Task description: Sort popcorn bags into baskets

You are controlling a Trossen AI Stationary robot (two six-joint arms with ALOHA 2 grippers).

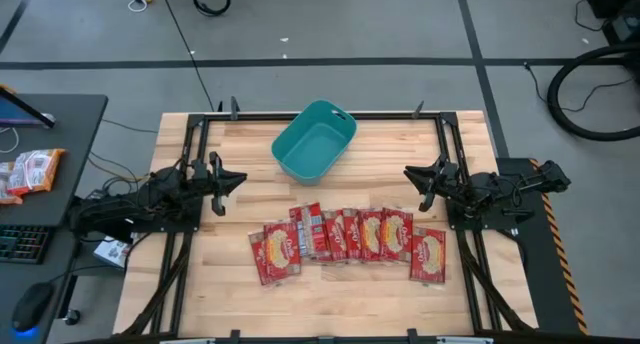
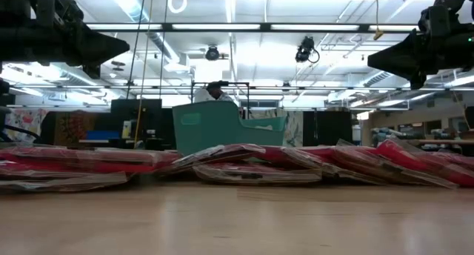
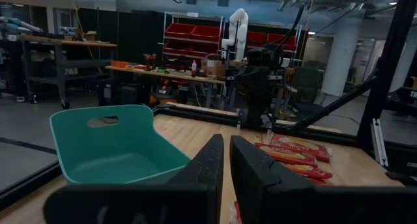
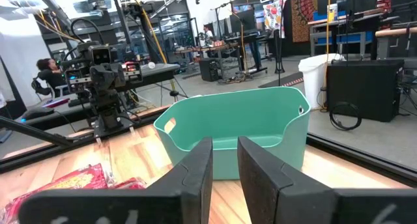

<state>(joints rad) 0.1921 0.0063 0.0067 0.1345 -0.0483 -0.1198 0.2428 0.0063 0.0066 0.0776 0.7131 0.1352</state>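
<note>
Several flat red popcorn bags with cream-yellow pictures lie in an overlapping row on the wooden table, nearer its near edge; they also show as popcorn bags, popcorn bags and popcorn bags. The teal basket stands upright toward the far edge, turned askew, seen also as basket, basket and basket. My left gripper hovers left of the basket, fingers almost together. My right gripper hovers to its right, with a narrow gap between the fingers. Both hold nothing.
An orange-and-white packet lies on the dark side desk left of the table, beside a keyboard and mouse. Black frame rails run along the table's left, right and far sides. Bare wood lies between the bags and the near edge. A person sits in the room beyond.
</note>
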